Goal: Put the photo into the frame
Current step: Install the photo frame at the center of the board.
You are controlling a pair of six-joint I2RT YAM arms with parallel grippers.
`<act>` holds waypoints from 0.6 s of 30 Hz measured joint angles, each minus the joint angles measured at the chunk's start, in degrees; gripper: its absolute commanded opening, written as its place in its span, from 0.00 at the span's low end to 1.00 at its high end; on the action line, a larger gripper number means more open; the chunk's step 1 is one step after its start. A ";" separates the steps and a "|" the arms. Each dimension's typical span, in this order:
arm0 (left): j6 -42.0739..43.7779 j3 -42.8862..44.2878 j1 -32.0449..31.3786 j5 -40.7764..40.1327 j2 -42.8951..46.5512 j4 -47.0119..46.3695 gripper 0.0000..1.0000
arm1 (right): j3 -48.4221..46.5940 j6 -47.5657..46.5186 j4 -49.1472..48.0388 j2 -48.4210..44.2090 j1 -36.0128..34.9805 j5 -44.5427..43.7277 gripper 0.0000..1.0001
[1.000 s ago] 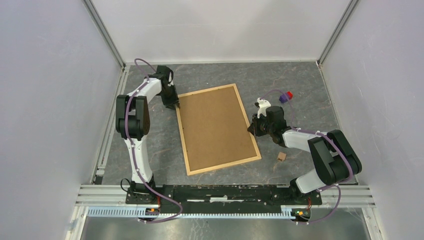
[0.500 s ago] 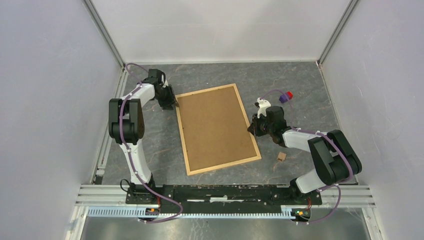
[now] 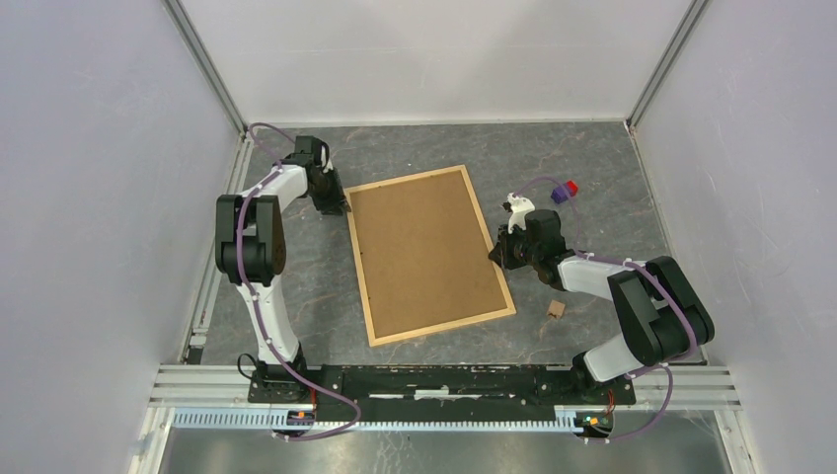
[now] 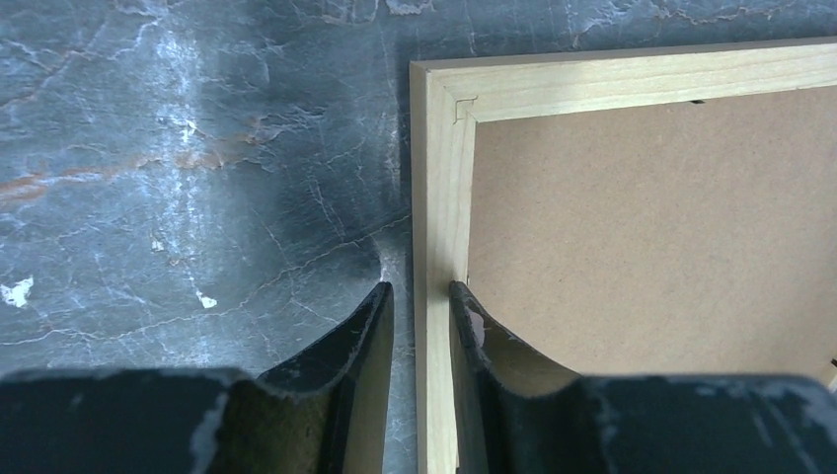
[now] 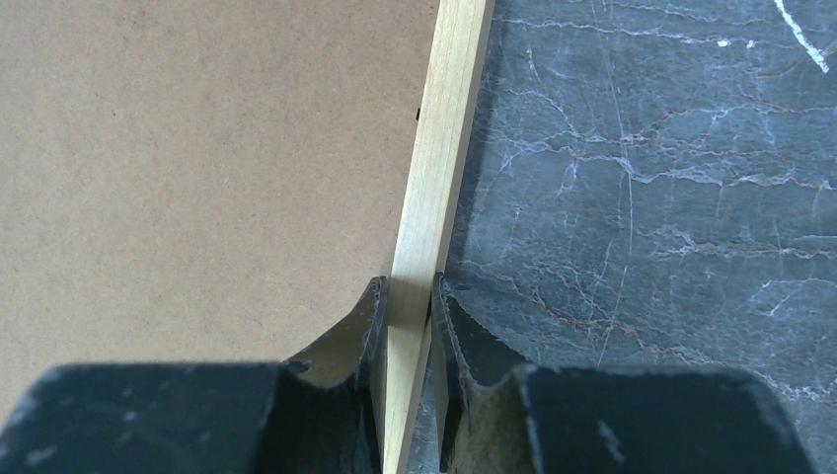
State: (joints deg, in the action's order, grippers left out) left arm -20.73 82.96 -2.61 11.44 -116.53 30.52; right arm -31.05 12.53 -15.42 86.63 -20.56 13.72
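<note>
1. The right gripper (image 5: 405,296) is clenched on the frame (image 3: 426,257). Its two fingers press either side of the thin wooden strip at the middle right of the overhead view. A small tan block (image 3: 558,309) lies on the table (image 3: 592,158) below and to the right of it, apart from the frame.
2. The frame lies flat at the centre of the overhead view, tilted a little, with its brown backing panel (image 4: 642,217) facing up. The photo shows in no view, so I cannot tell where it is.
3. The left gripper (image 4: 417,291) straddles the left strip just below the frame's upper-left corner. It is not clamped: a sliver of table shows between the outer finger and the wood.
4. Judged step: taking a two-sided hold on the frame in order to lift or turn it. The next move calls for the left jaws to close squarely on the strip. Both arms should then move evenly, since a thin frame could twist.
5. There is open table on all sides of the frame. A red-and-purple object (image 3: 565,189) sits at the upper right, and the walls (image 3: 434,59) stand well beyond it.
</note>
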 measured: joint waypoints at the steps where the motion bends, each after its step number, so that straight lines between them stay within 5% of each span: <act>1: 0.00 0.13 -0.13 -0.42 0.00 0.17 0.34 | 0.00 0.00 -0.02 0.00 0.00 0.00 0.00; 18: 0.04 3.15 -2.64 -4.26 -2.25 2.51 0.35 | 0.00 0.00 -0.02 0.00 0.00 0.02 0.00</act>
State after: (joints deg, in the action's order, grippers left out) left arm -20.69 86.11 -5.26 7.18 -118.78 33.04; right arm -31.05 12.53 -15.44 86.63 -20.56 13.74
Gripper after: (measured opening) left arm 0.358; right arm 0.225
